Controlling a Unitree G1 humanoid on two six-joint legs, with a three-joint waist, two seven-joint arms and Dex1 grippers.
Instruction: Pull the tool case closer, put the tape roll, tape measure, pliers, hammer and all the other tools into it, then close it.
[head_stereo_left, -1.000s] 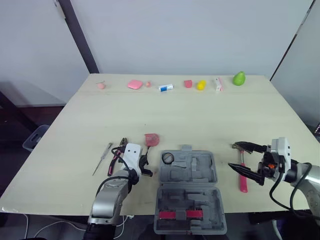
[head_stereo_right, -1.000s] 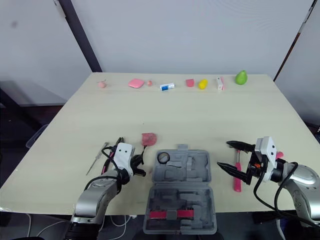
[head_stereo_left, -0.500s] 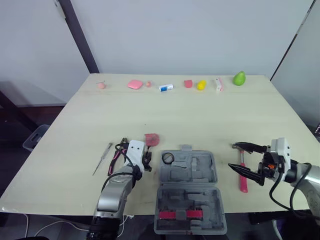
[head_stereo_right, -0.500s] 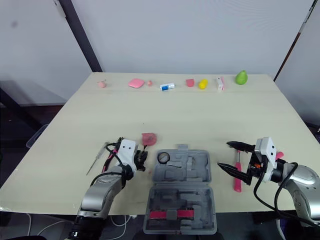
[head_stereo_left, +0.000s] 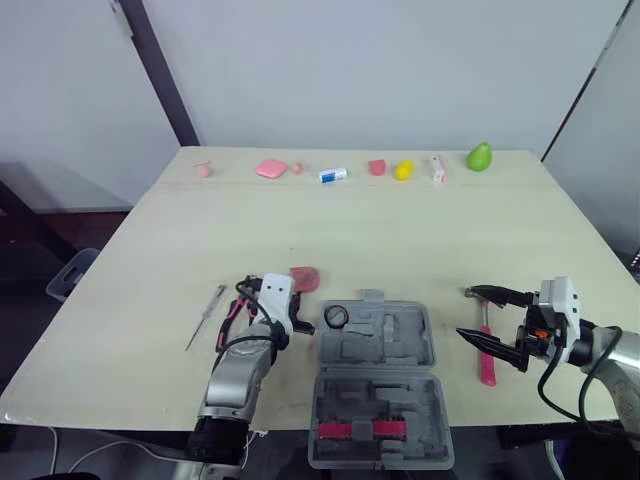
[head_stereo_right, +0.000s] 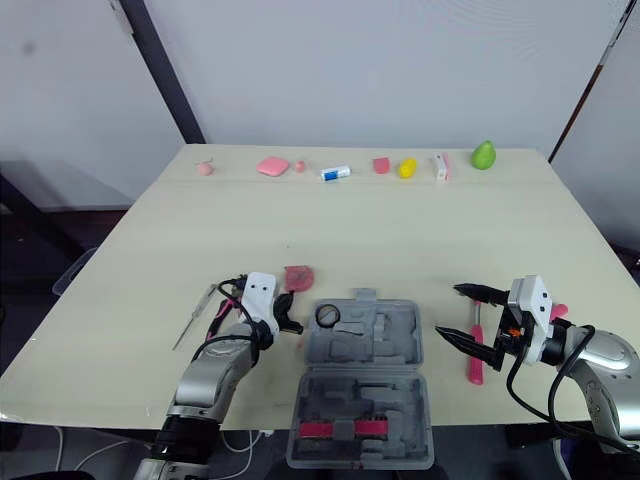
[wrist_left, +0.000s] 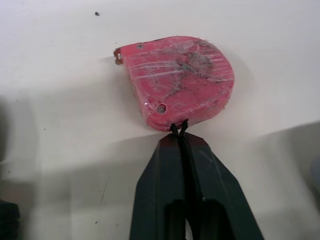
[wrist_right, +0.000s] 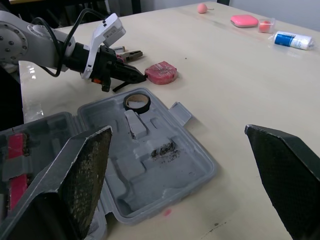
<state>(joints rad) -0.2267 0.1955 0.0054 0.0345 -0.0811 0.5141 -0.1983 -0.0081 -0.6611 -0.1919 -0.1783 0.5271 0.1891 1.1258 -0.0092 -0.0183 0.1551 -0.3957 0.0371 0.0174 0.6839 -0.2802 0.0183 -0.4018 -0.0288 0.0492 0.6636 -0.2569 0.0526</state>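
The left end effector (wrist_left: 179, 141) has moved forward since a second ago. Back then it sat near the left side of the case (head_stereo_left: 380, 345). Now its tips are right at the red tape measure (wrist_left: 177, 80). Its two black fingers (wrist_left: 162, 185) are pressed together. The black cord of the tape measure meets their very tip. I cannot tell if the cord is pinched.

The tape measure lies flat on the tabletop (head_stereo_left: 350, 230), at 11 o'clock from the case and just apart from it. It has not moved.

The case is open, near the front edge of the tabletop. The tape roll (head_stereo_left: 336, 317) sits inside it, in the far left corner.

The pliers (head_stereo_left: 235, 308) lie at 9 o'clock from the case, partly under the left arm. The screwdriver (head_stereo_left: 205, 317) lies a bit more to the left.

The right end effector (head_stereo_left: 465, 312) stays where it was, at 3 o'clock from the case. Its fingers are spread wide. The hammer (head_stereo_left: 486, 350) lies on the tabletop right by it.
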